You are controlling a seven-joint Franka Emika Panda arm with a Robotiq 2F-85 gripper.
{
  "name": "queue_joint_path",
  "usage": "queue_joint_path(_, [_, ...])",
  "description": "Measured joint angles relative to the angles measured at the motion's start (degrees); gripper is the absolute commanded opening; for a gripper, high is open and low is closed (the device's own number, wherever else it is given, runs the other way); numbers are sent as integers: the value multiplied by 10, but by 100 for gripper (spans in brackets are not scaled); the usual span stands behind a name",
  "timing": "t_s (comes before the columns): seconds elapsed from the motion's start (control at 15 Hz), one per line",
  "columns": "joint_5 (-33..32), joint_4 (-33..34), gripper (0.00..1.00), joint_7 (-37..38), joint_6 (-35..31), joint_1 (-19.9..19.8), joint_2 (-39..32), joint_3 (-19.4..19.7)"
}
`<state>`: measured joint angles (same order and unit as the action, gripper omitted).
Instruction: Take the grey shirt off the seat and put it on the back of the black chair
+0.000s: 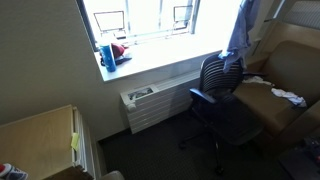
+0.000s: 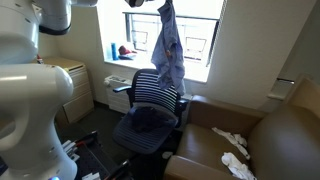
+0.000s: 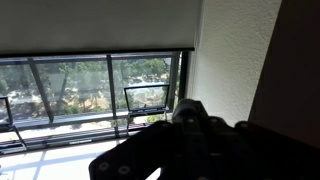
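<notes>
The grey shirt (image 2: 168, 45) hangs full length in the air above the black chair (image 2: 150, 105). Its lower hem is about level with the top of the chair's back. My gripper (image 2: 165, 5) is at the top edge of an exterior view, shut on the shirt's upper end. The shirt (image 1: 238, 30) and the chair (image 1: 220, 95) show in both exterior views. A dark bunched shape lies on the seat (image 2: 150, 122). The wrist view shows only the dark gripper body (image 3: 195, 145) in front of a window; its fingertips are hidden.
A brown sofa (image 2: 270, 140) with white cloths (image 2: 233, 150) stands right beside the chair. The window sill (image 1: 140, 62) holds red and blue items (image 1: 112, 52). A radiator (image 1: 150, 105) sits under the sill. A wooden cabinet (image 1: 40, 140) is nearby.
</notes>
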<state>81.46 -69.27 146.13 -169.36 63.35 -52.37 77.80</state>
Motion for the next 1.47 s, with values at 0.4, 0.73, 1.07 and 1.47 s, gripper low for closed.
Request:
queue_joint_path(0.4, [21, 187, 1, 4, -13, -202, 44, -228])
queue_joint_path(0.73, [63, 292, 1, 43, 5, -275, 5, -263])
queue_joint_path(1.07, [17, 319, 1, 24, -46, -296, 3, -357])
queue_joint_path(1.47, [33, 458, 1, 29, -180, -326, -35, -462])
